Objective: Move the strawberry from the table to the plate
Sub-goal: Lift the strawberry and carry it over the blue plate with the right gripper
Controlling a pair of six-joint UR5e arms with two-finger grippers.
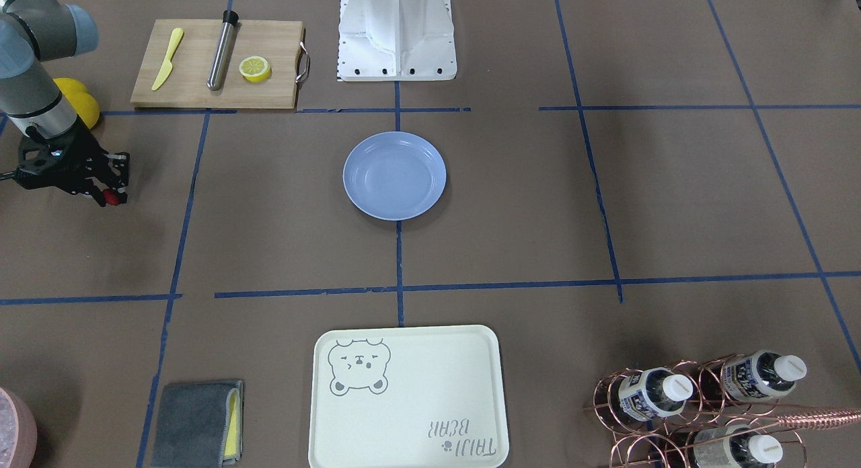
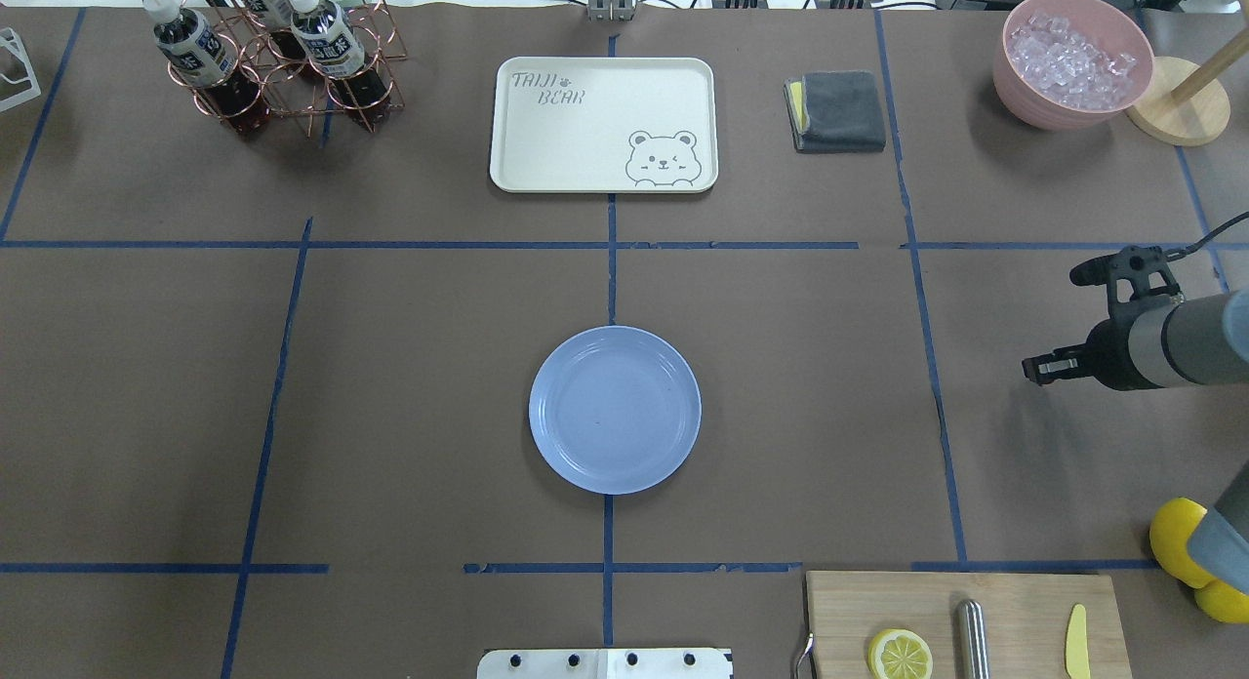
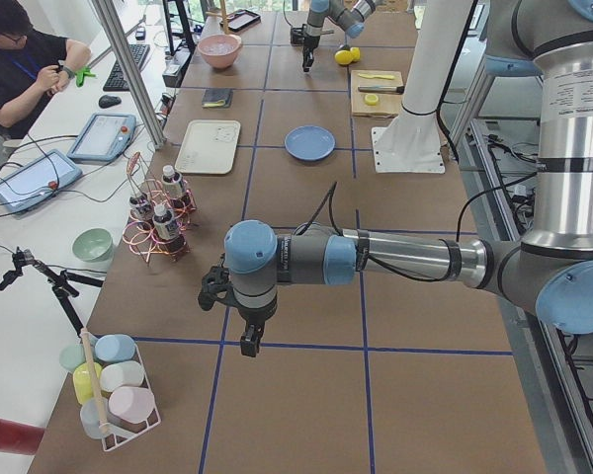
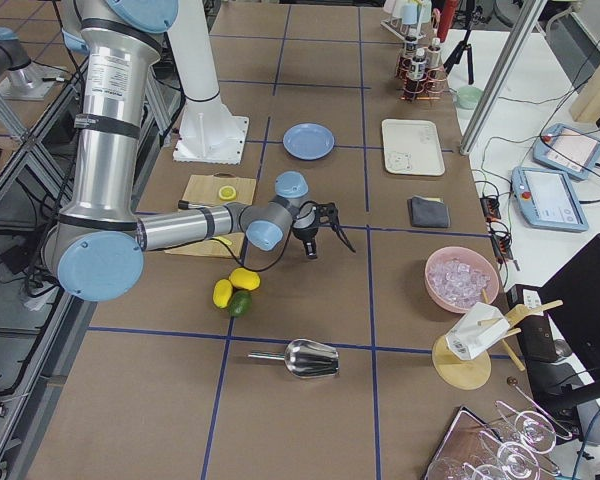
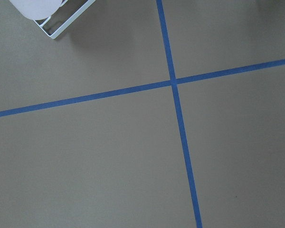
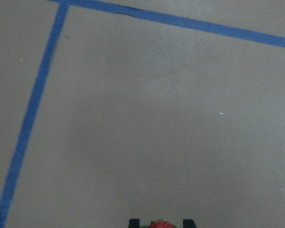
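1. Two arms work at the table point(image 1: 269, 239). We see the right gripper point(image 1: 111, 196) near the table's end on the robot's right, pointing down.
2. Its fingers are drawn in narrow on the strawberry point(image 1: 113, 199), which shows as a red spot at the tips. In the right wrist view the berry sits between the two dark fingertips point(image 6: 134, 223) at the bottom edge.
3. The plate point(image 1: 395, 179) lies at the table's middle over a blue tape line, well apart from the held strawberry.
4. The left gripper point(image 3: 249, 341) shows only in the left side view, hanging over the brown paper near a tape line. We cannot tell whether it is wide or closed.
5. Yellow lemons point(image 1: 77, 101) lie beside the right arm. Near them a wooden cutting board point(image 1: 269, 85) carries a lemon half point(image 1: 255, 68), a yellow knife point(image 1: 167, 59) and a metal rod point(image 1: 220, 51).
6. A cream bear-print tray point(image 1: 417, 414) lies on the operators' side of the plate.
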